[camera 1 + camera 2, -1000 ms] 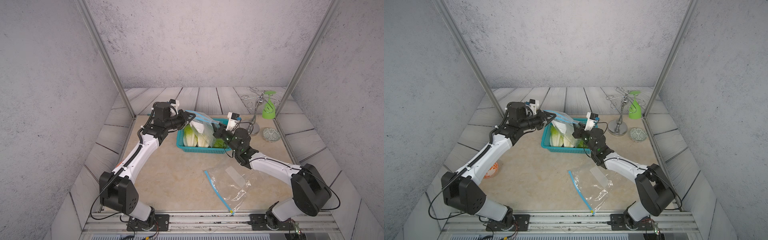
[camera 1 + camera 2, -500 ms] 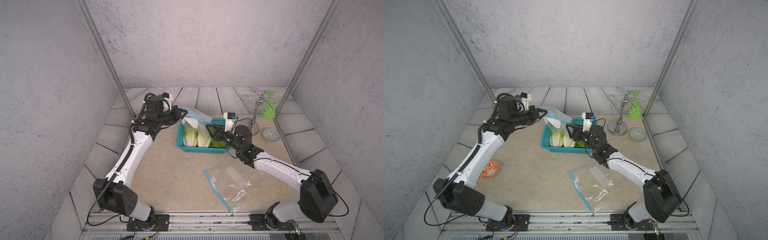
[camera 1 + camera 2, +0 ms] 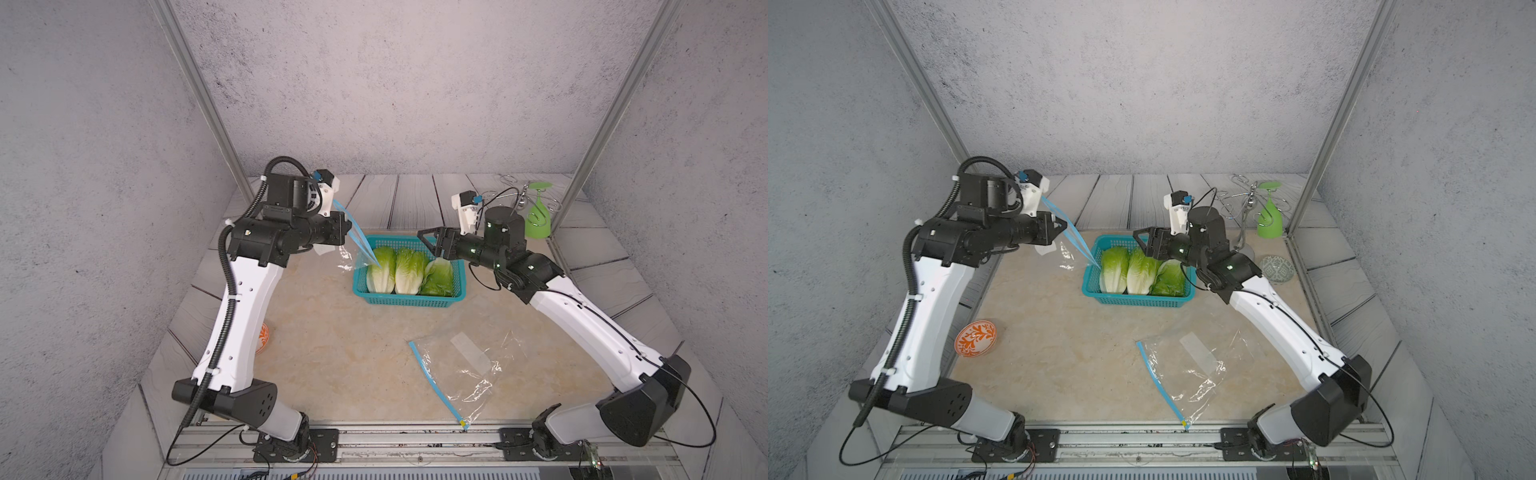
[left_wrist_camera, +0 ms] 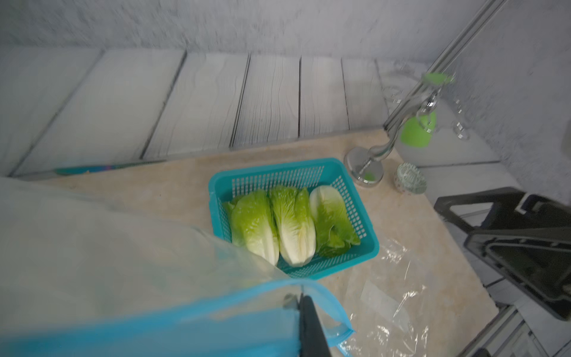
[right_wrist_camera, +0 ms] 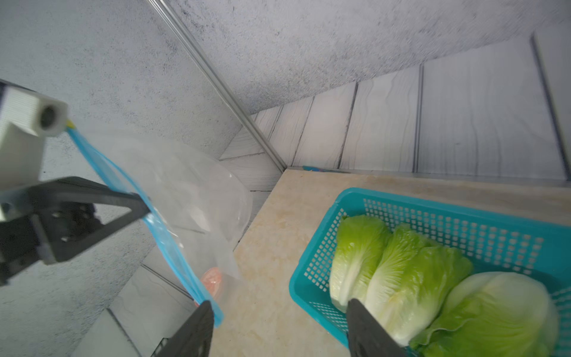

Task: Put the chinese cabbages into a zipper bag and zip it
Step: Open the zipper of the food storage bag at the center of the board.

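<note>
Both top views show three chinese cabbages point(image 3: 409, 270), two zipper bags point(image 3: 465, 370).

Three chinese cabbages point(image 3: 409, 271) lie side by side in the basket point(image 3: 409, 300) at the back of the surface point(image 3: 332, 353). A zipper bag point(image 3: 361, 245) hangs from my left claw point(image 3: 347, 226), just left of the basket. My right claw point(image 3: 429, 243) hovers over its rear right. A second bag point(image 3: 461, 374) lies flat in front.
</note>
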`<act>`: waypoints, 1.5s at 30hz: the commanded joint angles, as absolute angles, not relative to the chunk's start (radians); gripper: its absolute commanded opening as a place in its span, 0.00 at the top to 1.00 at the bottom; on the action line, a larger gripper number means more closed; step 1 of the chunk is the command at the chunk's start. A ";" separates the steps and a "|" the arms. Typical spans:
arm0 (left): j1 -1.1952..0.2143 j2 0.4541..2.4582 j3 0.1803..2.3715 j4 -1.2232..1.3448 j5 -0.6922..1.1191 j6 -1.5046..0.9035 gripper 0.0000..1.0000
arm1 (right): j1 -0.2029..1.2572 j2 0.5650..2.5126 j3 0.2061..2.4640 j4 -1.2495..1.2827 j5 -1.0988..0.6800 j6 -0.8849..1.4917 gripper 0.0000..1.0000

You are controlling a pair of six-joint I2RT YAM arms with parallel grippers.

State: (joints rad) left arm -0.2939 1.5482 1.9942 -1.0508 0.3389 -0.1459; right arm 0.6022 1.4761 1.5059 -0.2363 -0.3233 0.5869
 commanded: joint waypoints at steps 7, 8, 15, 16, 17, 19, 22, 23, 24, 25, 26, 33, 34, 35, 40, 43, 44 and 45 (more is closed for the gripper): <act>-0.402 1.566 1.772 -1.117 0.427 -0.074 1.00 | 0.696 1.647 1.435 -0.195 -0.393 0.848 0.36; -0.409 1.564 1.748 -1.099 0.435 -0.082 1.00 | 0.699 1.660 1.427 -0.180 -0.402 0.862 0.37; -0.423 1.590 1.674 -1.029 0.460 -0.105 1.00 | 0.726 1.701 1.400 -0.150 -0.446 0.904 0.41; -0.423 1.595 1.671 -1.026 0.455 -0.104 1.00 | 0.726 1.689 1.387 -0.150 -0.437 0.903 0.41; -0.423 1.601 1.669 -1.023 0.455 -0.101 1.00 | 0.726 1.675 1.367 -0.149 -0.424 0.902 0.41; -0.423 1.610 1.666 -1.019 0.454 -0.097 1.00 | 0.723 1.643 1.325 -0.152 -0.400 0.886 0.42; -0.423 1.626 1.667 -1.021 0.465 -0.089 1.00 | 0.723 1.598 1.295 -0.185 -0.387 0.829 0.41; -0.423 1.628 1.666 -1.020 0.466 -0.089 1.00 | 0.725 1.591 1.295 -0.197 -0.402 0.803 0.41; -0.423 1.631 1.666 -1.018 0.473 -0.089 1.00 | 0.728 1.589 1.300 -0.217 -0.409 0.787 0.41; -0.423 1.634 1.666 -1.015 0.478 -0.090 1.00 | 0.731 1.592 1.307 -0.248 -0.412 0.773 0.41; -0.423 1.637 1.667 -1.014 0.484 -0.091 1.00 | 0.734 1.593 1.308 -0.256 -0.417 0.768 0.41; -0.423 1.660 1.671 -1.018 0.468 -0.085 1.00 | 0.733 1.570 1.306 -0.273 -0.326 0.749 0.44; -0.423 1.664 1.671 -1.024 0.459 -0.078 1.00 | 0.732 1.548 1.297 -0.282 -0.296 0.729 0.44; -0.423 1.669 1.671 -1.029 0.452 -0.073 1.00 | 0.731 1.532 1.295 -0.291 -0.284 0.705 0.44; -0.423 1.698 1.690 -1.029 0.468 -0.073 1.00 | 0.732 1.518 1.327 -0.379 -0.300 0.608 0.43; -0.427 1.709 1.717 -1.034 0.481 -0.080 1.00 | 0.735 1.549 1.337 -0.362 -0.336 0.620 0.43; -0.429 1.710 1.724 -1.038 0.481 -0.080 1.00 | 0.736 1.563 1.342 -0.350 -0.344 0.625 0.44; -0.431 1.709 1.727 -1.041 0.482 -0.081 1.00 | 0.738 1.578 1.351 -0.335 -0.353 0.632 0.44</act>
State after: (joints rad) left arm -0.4217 1.7107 1.6836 -1.0122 0.4641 -0.0948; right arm 0.7307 1.5501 1.3193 -0.3298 -0.3275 0.6521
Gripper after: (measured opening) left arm 0.043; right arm 0.562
